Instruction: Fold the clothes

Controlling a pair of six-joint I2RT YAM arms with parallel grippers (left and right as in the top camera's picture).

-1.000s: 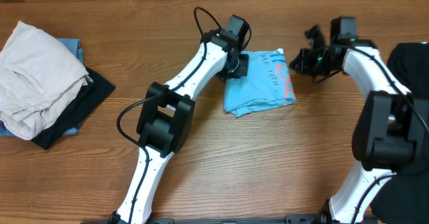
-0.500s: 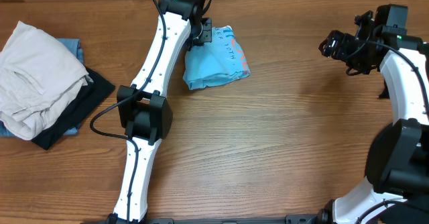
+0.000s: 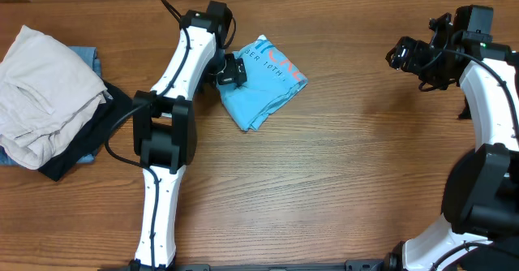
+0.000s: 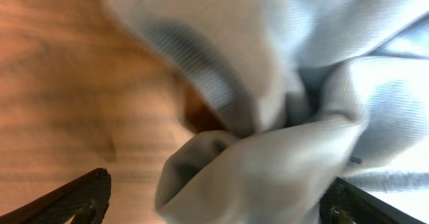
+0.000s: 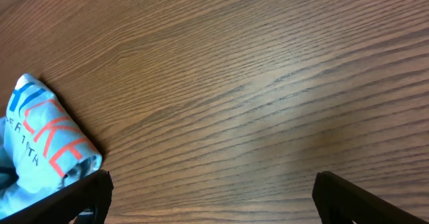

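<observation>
A: Right at the left gripper (image 3: 231, 70), between its open fingers, sits the folded sky-blue T-shirt (image 3: 263, 80), bunched up on the wooden table (image 3: 340, 182).

B: And the right gripper (image 3: 403, 56)? Spread apart, holding nothing, well off from the shirt. Pile of clothes (image 3: 53, 101) lies beyond the left arm.

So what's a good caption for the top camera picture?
Left arm has its open gripper at the folded blue T-shirt.

Folded blue T-shirt (image 3: 263, 80): dark print partly legible, "…ER 10TH"; larger red-orange letters above, unreadable.
</observation>
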